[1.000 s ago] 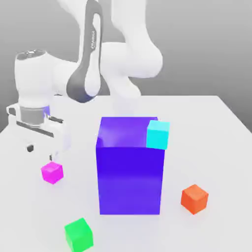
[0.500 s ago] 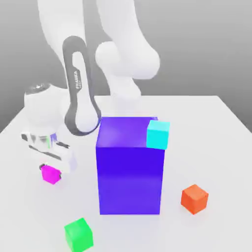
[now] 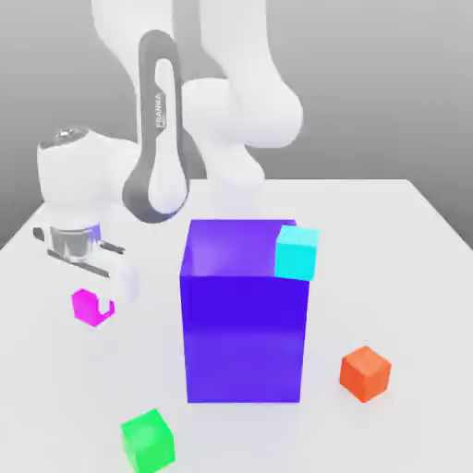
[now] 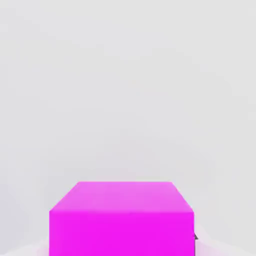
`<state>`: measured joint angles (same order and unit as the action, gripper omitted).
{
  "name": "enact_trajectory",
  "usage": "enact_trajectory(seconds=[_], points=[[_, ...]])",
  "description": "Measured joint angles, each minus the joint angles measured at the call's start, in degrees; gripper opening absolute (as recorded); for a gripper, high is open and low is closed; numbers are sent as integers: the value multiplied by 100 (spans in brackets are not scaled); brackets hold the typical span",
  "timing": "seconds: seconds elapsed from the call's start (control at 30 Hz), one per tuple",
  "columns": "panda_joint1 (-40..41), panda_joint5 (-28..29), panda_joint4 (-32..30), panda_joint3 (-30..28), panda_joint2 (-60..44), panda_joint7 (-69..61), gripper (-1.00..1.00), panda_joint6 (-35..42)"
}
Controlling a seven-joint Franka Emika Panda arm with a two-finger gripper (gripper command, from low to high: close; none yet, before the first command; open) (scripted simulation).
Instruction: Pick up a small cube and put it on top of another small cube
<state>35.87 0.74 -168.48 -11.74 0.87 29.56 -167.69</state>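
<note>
The pink cube [image 3: 87, 307] is in the grip of the robot's gripper [image 3: 96, 305], whose narrowed fingers close on its sides. It is toward the exterior view's left, to that side of the tall blue block. Being a cube, it has no long axis. In the exterior view it is turned at an angle, with one upright edge toward the camera and two side faces showing, the broader one facing the exterior view's left. In the hand view it sits square to the camera, two faces meeting along a straight edge.

The blue block [image 3: 245, 337] stands upright, its long axis vertical and its broad front facing the camera. A light-blue cube [image 3: 297, 254] shows at its upper corner on the exterior view's right; whether it rests on the block I cannot tell. Nearer the camera, the green cube [image 3: 148, 442] lies turned on the exterior view's left, and the orange cube [image 3: 365, 373] has a corner forward on the right.

The table [image 3: 425, 305] is smooth, pale and nearly white, with a straight far edge. Behind it is a plain grey backdrop [image 3: 388, 92], darker toward the table. The white arm [image 3: 245, 83] reaches in from above.
</note>
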Motion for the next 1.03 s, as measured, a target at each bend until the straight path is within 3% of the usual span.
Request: enact_trajectory(seconds=[0.37, 0.73, 0.9, 0.93, 1.03], points=[[-1177, -380, 1202, 576, -256, 1911, -100, 947], [-2304, -163, 2613, 997, -786, 4534, -100, 1828], [-2378, -173, 2777, 1036, -1674, 4734, -100, 1104], [-2377, -178, 2784, 1041, -1776, 4733, 100, 1009], [-2377, -178, 2784, 1041, -1776, 4733, 100, 1009]])
